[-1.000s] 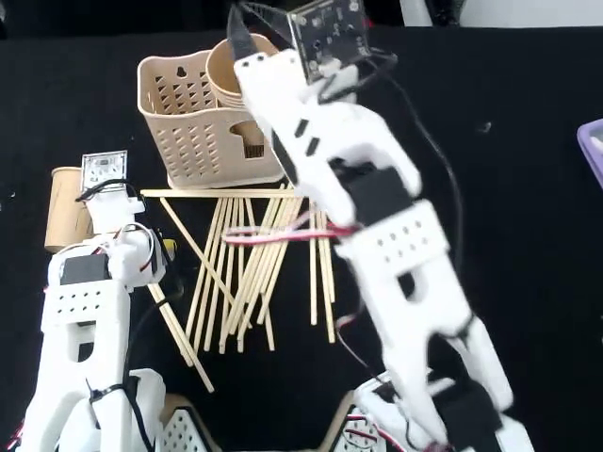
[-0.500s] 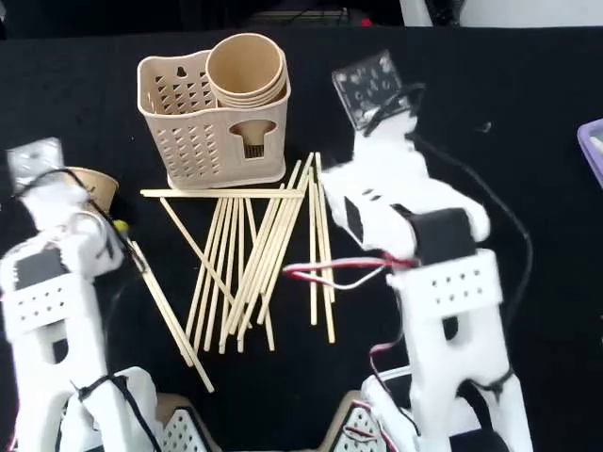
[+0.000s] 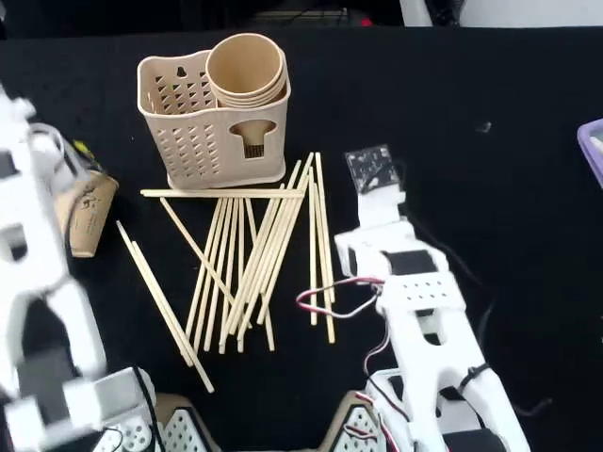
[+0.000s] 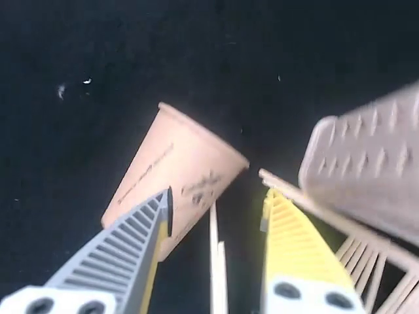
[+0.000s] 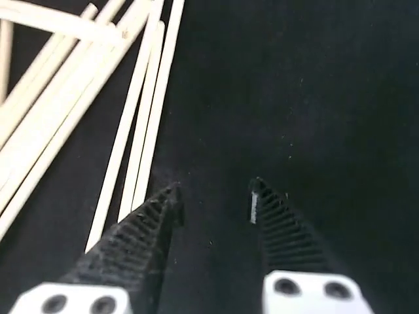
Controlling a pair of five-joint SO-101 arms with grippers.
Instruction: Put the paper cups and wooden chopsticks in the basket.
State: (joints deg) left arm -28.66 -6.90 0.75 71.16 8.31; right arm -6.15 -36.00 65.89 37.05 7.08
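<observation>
A beige slotted basket (image 3: pixel 203 132) stands at the back of the black table with a stack of paper cups (image 3: pixel 246 68) inside it. One more paper cup (image 3: pixel 87 215) lies on its side at the left. My left gripper (image 4: pixel 217 196) hovers open just above this cup (image 4: pixel 173 171), its grey and yellow fingers apart. Several wooden chopsticks (image 3: pixel 250 254) lie fanned out in front of the basket. My right gripper (image 5: pixel 215 188) is open and empty over bare cloth, just to the right of the outermost chopsticks (image 5: pixel 141 131).
The left arm (image 3: pixel 28 235) stands along the table's left edge and the right arm (image 3: pixel 405 282) rises from the front right. A basket corner (image 4: pixel 373 163) is close beside the left gripper. A purple object (image 3: pixel 594 146) sits at the right edge.
The right arm has pulled back from over the basket and come down beside the chopsticks. The left arm has swung left and back over the lying cup, which has shifted slightly.
</observation>
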